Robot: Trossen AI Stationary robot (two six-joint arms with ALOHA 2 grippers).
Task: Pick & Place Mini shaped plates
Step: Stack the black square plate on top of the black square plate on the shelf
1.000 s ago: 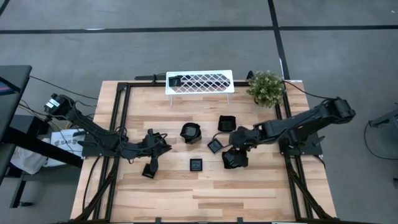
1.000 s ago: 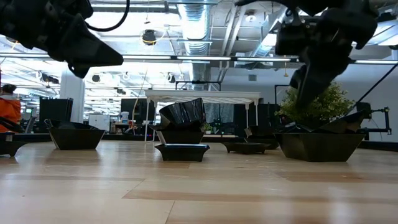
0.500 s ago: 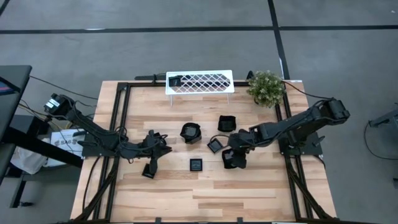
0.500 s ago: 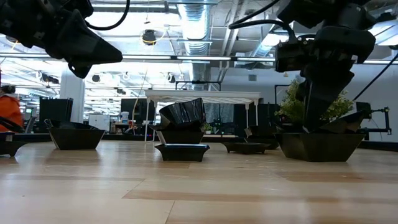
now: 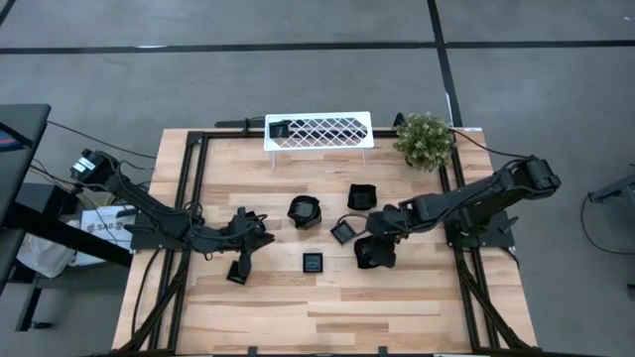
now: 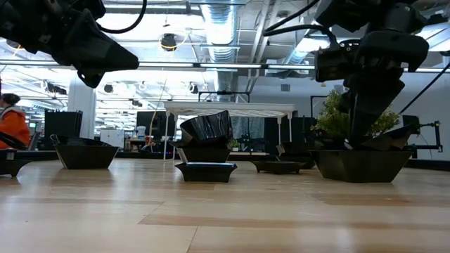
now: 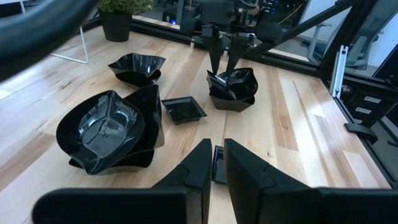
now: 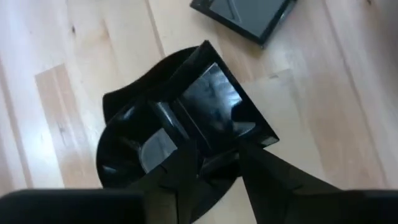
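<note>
right gripper (image 5: 374,250) sits right of centre in the high view, lowered into a stack of glossy black angular-rimmed mini plates (image 8: 186,134) on the pale wooden counter (image 5: 327,307). its fingers (image 8: 186,168) straddle the raised edge of the top plate, still parted; we cannot tell whether they already pinch it. we judge the coming move turns on that edge lying straight between the fingers, directly below the wrist. our left gripper (image 5: 241,260) waits at centre left, fingers near together, apparently empty. other small black plates (image 5: 305,210) lie between the arms; the right arm is nearer this stack.
</note>
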